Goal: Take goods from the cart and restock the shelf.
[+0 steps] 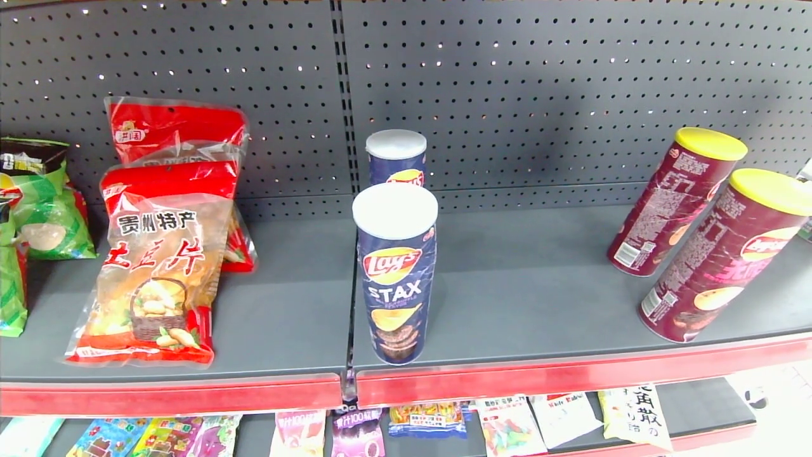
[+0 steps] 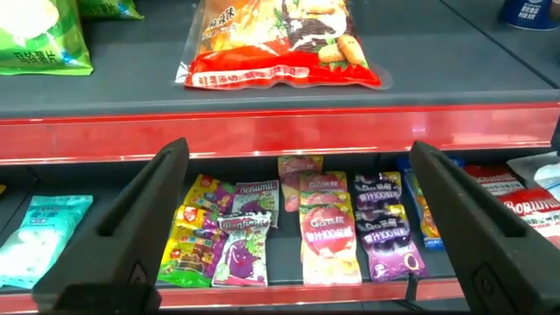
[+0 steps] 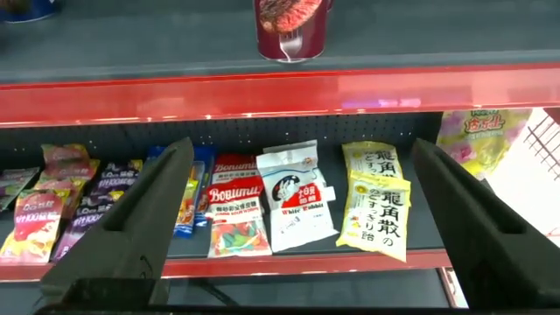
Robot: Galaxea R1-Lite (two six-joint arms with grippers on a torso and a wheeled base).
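On the grey shelf board point(image 1: 539, 279) two blue crisp cans stand upright in the middle, one at the front point(image 1: 396, 279) and one behind it point(image 1: 396, 155). Two maroon cans with yellow lids point(image 1: 675, 203) point(image 1: 720, 260) stand at the right. Two red crisp bags point(image 1: 155, 266) lean at the left. My left gripper point(image 2: 299, 149) is open and holds nothing; it faces the shelf's red front lip point(image 2: 262, 131) below a red bag point(image 2: 280, 44). My right gripper point(image 3: 302, 144) is also open with nothing in it, in front of the lip below a maroon can point(image 3: 293, 26).
Green bags point(image 1: 44, 209) sit at the far left of the shelf. The lower shelf holds several candy packets point(image 2: 324, 227), white and red packets point(image 3: 293, 197) and yellow packets point(image 3: 376, 206). Bare board lies between the blue and maroon cans.
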